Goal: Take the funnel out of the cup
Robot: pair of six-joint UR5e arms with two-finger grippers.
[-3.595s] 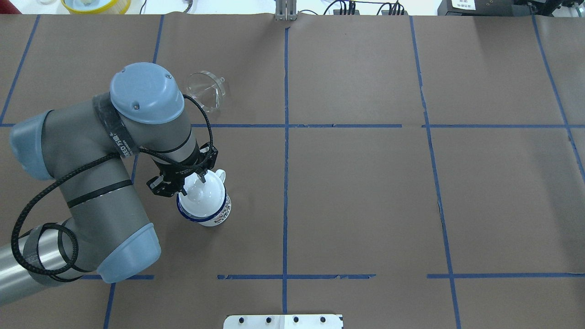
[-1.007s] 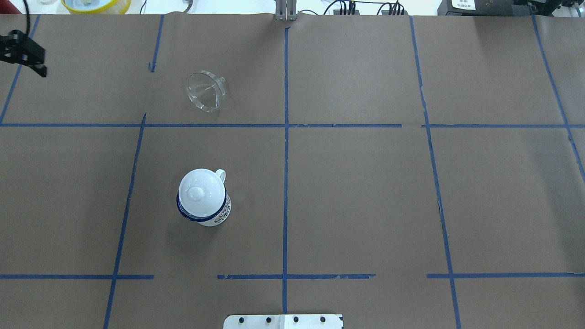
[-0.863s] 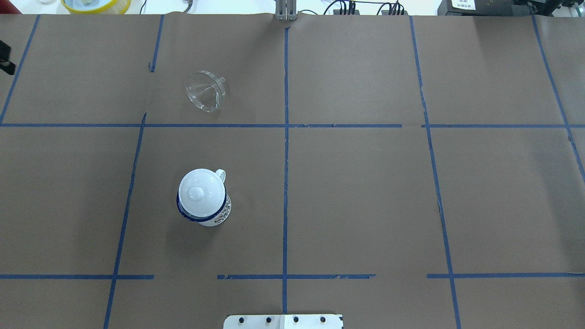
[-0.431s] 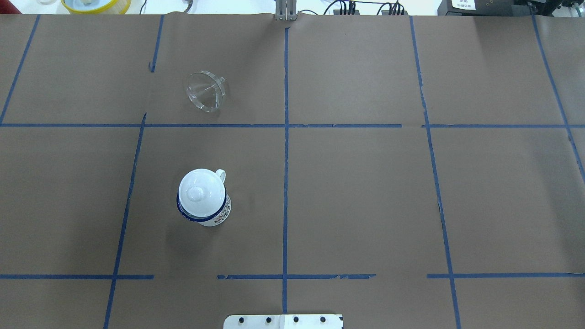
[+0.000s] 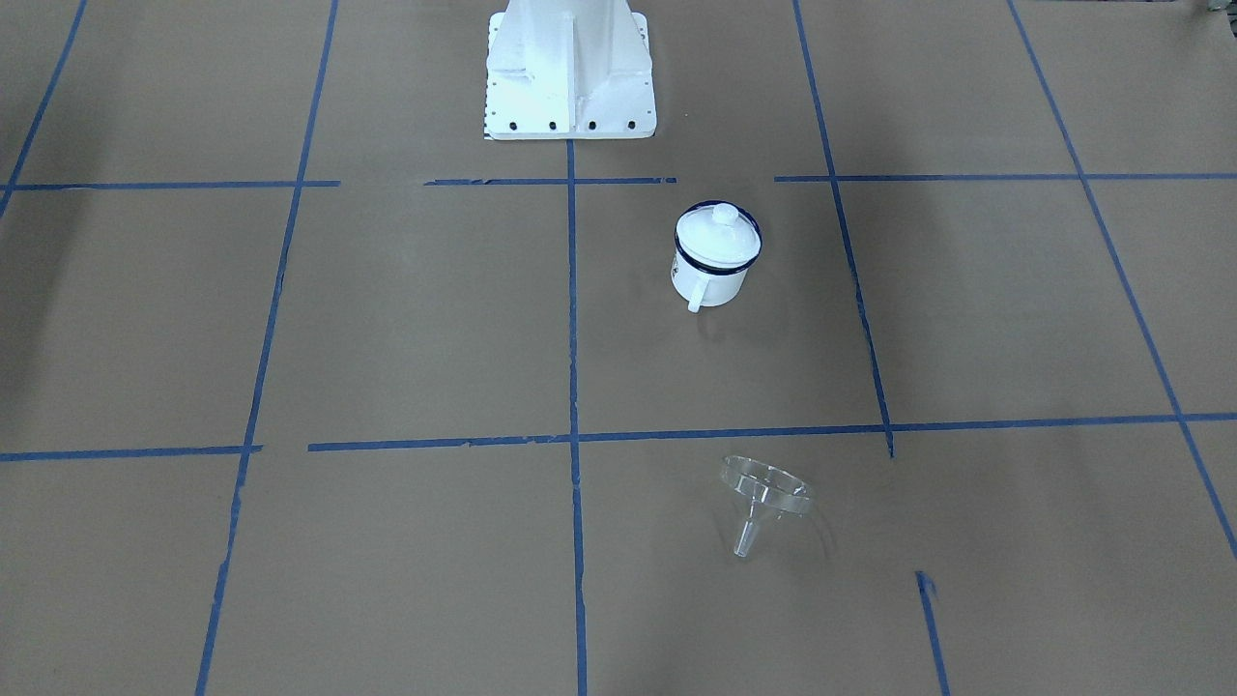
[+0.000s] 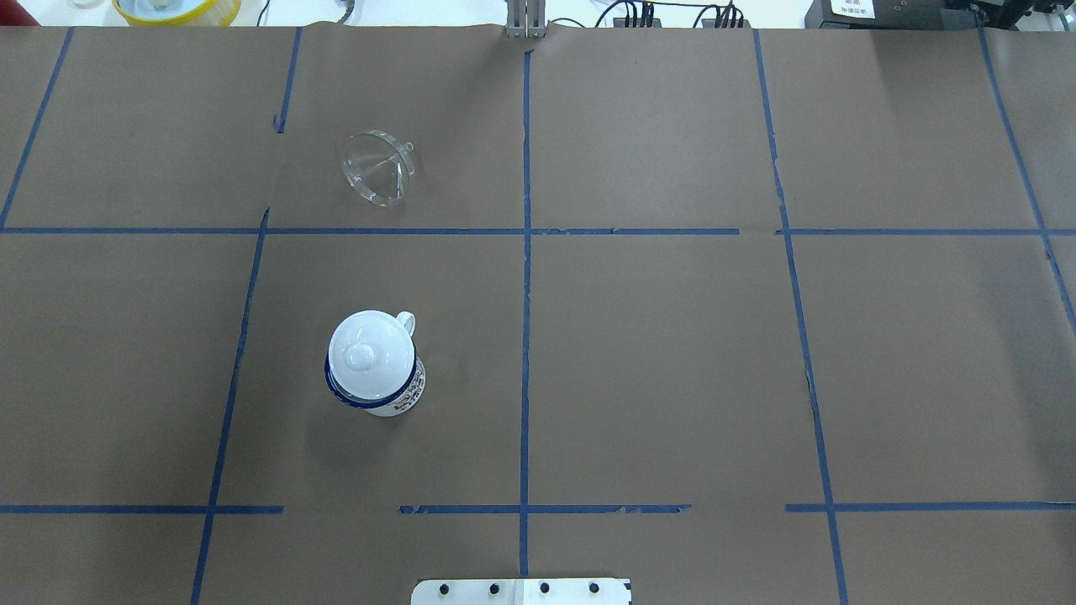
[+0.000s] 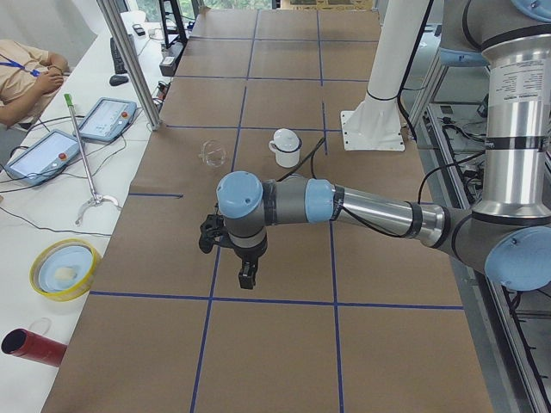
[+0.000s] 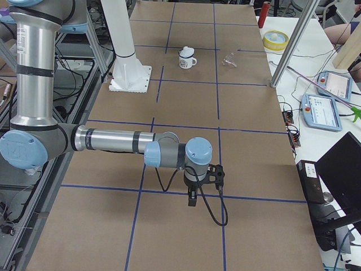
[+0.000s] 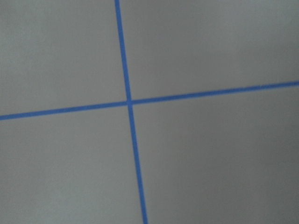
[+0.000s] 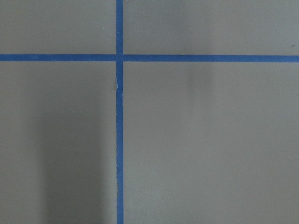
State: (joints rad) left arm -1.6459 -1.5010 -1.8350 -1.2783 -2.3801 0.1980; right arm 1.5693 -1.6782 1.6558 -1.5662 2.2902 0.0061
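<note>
The clear funnel (image 6: 378, 170) lies on its side on the brown table cover, apart from the cup; it also shows in the front view (image 5: 763, 493). The white cup (image 6: 403, 398) with a dark blue rim stands nearer the robot base, a white domed lid (image 6: 370, 353) on it; the cup also shows in the front view (image 5: 710, 278). My left gripper (image 7: 245, 275) hangs over the table's left end, far from both; I cannot tell if it is open. My right gripper (image 8: 192, 199) hangs over the right end; I cannot tell its state. Both wrist views show only blue tape lines.
The white robot pedestal (image 5: 568, 68) stands behind the cup. A yellow bowl (image 7: 65, 268), a red cylinder (image 7: 30, 344), tablets (image 7: 108, 116) and a metal post (image 7: 129, 60) stand along the operators' side, where a person sits.
My left arm, earlier with its gripper at the lid on the cup, has drawn away to the left and out of the overhead view. The cup, lid and funnel have not moved.
</note>
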